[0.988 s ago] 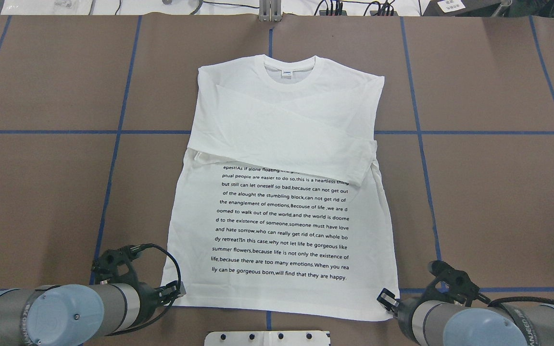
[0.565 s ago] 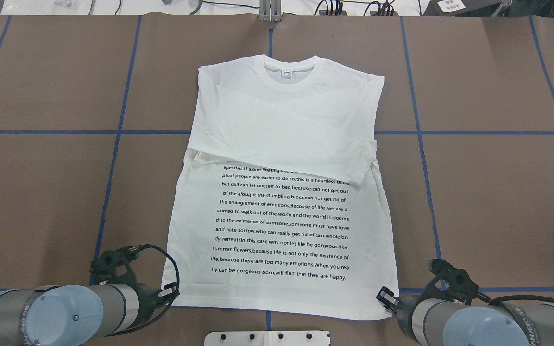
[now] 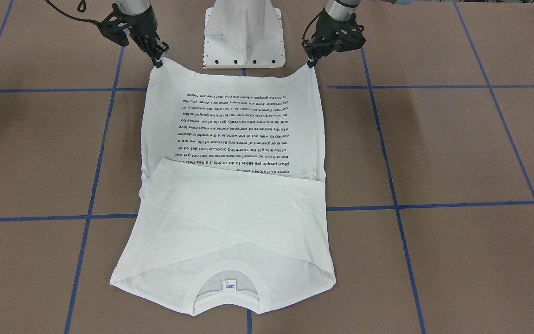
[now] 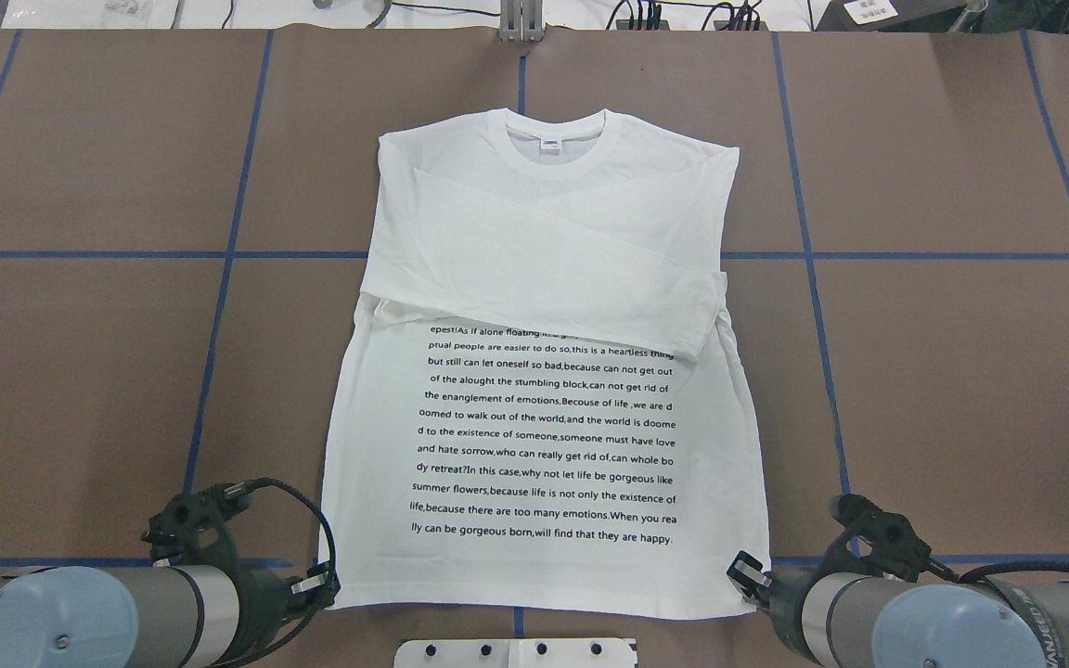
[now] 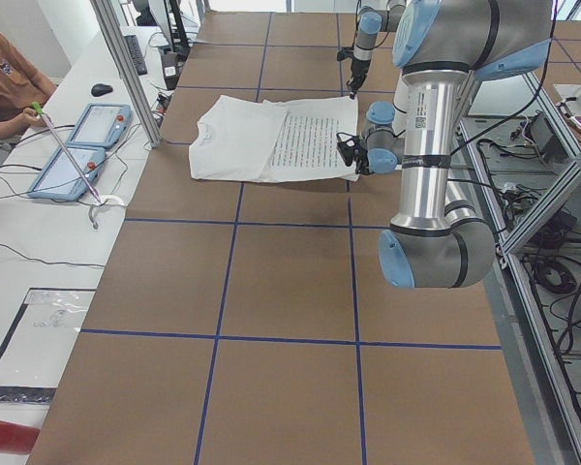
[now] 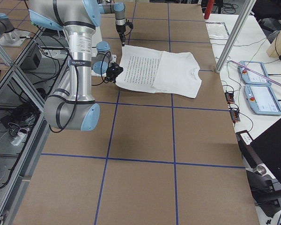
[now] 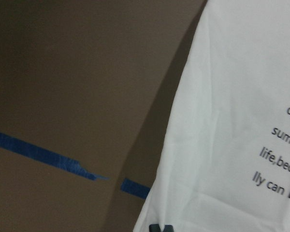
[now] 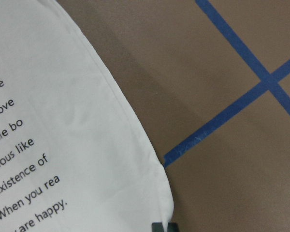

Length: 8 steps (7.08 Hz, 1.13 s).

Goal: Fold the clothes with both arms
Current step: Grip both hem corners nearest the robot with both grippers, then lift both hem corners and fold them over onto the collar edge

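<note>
The white long-sleeved T-shirt [image 4: 544, 232] lies print side up on the brown table, sleeves folded across the chest, collar at the far end. It also shows in the front view [image 3: 230, 218]. My left gripper [image 4: 326, 586] is shut on the hem's left corner; in the front view it [image 3: 312, 62] is on the right. My right gripper [image 4: 746, 575] is shut on the hem's right corner, also seen in the front view [image 3: 158, 59]. Both wrist views show a hem corner [image 7: 183, 212] [image 8: 154, 193] slightly raised, casting a shadow, with dark fingertips [image 7: 160, 227] [image 8: 164, 226] at the bottom edge.
The white pedestal base [image 3: 244, 32] stands between the arms, just behind the hem. Blue tape lines [image 4: 228, 255] grid the table. Cables and gear lie beyond the far edge [image 4: 683, 14]. An operator's table with tablets [image 5: 77, 145] sits past the collar end.
The left gripper has closed on its hem corner and lifted it a little. The hem line is straighter. The right gripper has barely moved.
</note>
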Each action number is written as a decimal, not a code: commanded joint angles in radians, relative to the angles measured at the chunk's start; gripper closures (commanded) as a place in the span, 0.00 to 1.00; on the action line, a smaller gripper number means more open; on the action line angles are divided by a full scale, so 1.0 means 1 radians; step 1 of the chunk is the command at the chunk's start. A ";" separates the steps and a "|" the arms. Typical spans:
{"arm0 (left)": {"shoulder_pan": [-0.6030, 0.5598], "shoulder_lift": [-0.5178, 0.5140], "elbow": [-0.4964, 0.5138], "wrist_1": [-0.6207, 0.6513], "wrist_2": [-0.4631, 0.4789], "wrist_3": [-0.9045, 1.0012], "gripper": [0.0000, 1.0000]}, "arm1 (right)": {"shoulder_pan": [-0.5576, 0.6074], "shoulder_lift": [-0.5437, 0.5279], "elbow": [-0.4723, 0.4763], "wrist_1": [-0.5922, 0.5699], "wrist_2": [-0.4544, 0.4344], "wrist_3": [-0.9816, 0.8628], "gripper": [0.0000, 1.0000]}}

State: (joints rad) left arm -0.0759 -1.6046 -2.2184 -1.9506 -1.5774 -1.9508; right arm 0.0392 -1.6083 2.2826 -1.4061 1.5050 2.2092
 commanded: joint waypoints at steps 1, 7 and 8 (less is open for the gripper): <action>0.028 0.041 -0.131 0.001 -0.007 -0.065 1.00 | 0.001 -0.010 0.061 -0.001 0.004 -0.002 1.00; -0.512 -0.283 0.073 0.029 -0.222 0.273 1.00 | 0.605 0.288 -0.138 -0.013 0.379 -0.213 1.00; -0.598 -0.326 0.176 0.013 -0.228 0.312 1.00 | 0.719 0.397 -0.305 -0.011 0.449 -0.285 1.00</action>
State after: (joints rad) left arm -0.5517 -1.8539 -2.1772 -1.9280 -1.7740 -1.7083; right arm 0.6029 -1.3421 2.1597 -1.4184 1.8493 2.0109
